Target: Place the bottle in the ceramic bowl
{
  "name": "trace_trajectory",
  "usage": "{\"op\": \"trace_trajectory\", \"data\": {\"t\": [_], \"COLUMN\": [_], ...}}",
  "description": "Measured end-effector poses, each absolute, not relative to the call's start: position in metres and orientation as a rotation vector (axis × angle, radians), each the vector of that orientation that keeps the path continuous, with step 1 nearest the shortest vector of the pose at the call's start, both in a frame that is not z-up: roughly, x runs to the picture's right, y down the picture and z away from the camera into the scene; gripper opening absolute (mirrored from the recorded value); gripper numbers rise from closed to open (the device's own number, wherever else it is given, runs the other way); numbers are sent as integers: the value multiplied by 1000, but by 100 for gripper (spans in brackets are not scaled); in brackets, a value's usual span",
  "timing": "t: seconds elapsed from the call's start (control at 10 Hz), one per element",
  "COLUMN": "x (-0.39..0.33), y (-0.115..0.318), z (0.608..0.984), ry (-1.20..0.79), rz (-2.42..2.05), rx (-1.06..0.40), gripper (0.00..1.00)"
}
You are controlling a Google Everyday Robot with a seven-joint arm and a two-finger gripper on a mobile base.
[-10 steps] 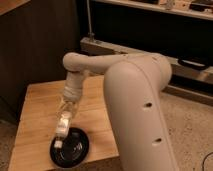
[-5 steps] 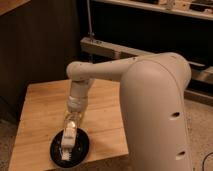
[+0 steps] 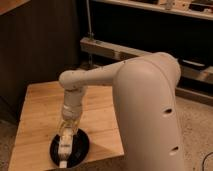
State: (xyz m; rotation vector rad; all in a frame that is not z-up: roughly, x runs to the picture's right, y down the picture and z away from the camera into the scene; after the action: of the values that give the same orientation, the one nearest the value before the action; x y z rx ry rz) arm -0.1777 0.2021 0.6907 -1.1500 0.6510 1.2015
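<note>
The black ceramic bowl [image 3: 80, 146] is near the bench's [image 3: 40, 107] front edge; gripper [image 3: 67, 131] above it, finger state indiscernible.

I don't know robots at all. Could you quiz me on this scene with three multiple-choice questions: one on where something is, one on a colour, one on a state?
1. Where is the gripper?
A. right over the ceramic bowl
B. up at the shelf
C. down on the floor

2. What colour is the bowl?
A. white
B. black
C. red

3. How is the arm held?
A. upright on the wooden table
B. on the floor
C. reaching down, its end over the bowl

Answers: 1 A, the arm reaches down to the bowl. 2 B, it looks dark and glossy against the pale wood. 3 C, its white end hangs over the bowl.
</note>
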Motion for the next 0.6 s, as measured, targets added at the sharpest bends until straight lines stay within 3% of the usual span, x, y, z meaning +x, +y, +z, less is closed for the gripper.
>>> {"op": "trace_trajectory", "data": {"t": [0.1,0.6], "x": [-179,-177], "y": [202,202], "z": [690,691], "ry": [648,649], "rz": [1197,1198], "rx": [-1152,-1151], "gripper": [20,21]}}
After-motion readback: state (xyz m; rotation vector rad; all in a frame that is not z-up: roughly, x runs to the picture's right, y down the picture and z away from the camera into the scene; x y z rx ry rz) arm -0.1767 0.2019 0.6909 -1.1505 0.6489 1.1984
